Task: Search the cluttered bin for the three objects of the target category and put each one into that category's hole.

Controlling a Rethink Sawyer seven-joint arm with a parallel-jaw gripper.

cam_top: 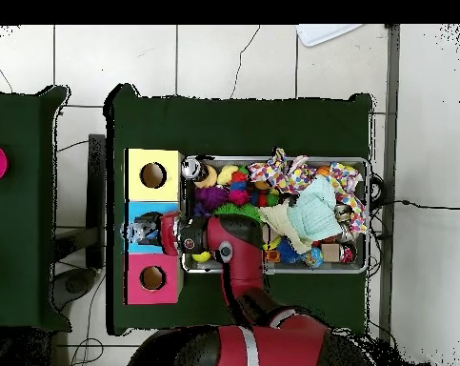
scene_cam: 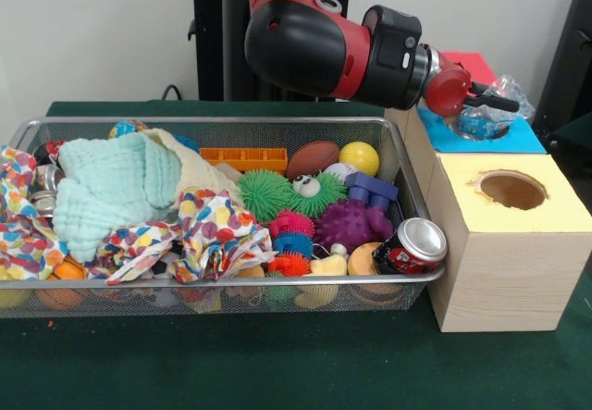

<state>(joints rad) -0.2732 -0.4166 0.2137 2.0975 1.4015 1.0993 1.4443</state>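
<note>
Red-and-black gripper (scene_cam: 488, 98) is hovering over the blue-topped wooden box (scene_cam: 527, 138), jaws open at a crumpled clear plastic bottle (scene_cam: 495, 114) that is sitting at that box's hole, beside the wire-mesh bin (scene_cam: 231, 123).

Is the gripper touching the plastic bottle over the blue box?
Touching. In the front view the gripper is open against the crumpled plastic bottle, which sits at the blue box hole.

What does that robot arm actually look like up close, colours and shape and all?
The arm is chunky and rounded, made of glossy red shells joined by black sections. A round silver cap sits on top of one joint. The wrist narrows to a black collar with small pale markings, then a red end piece carrying the dark gripper. No loose cables show along it.
</note>
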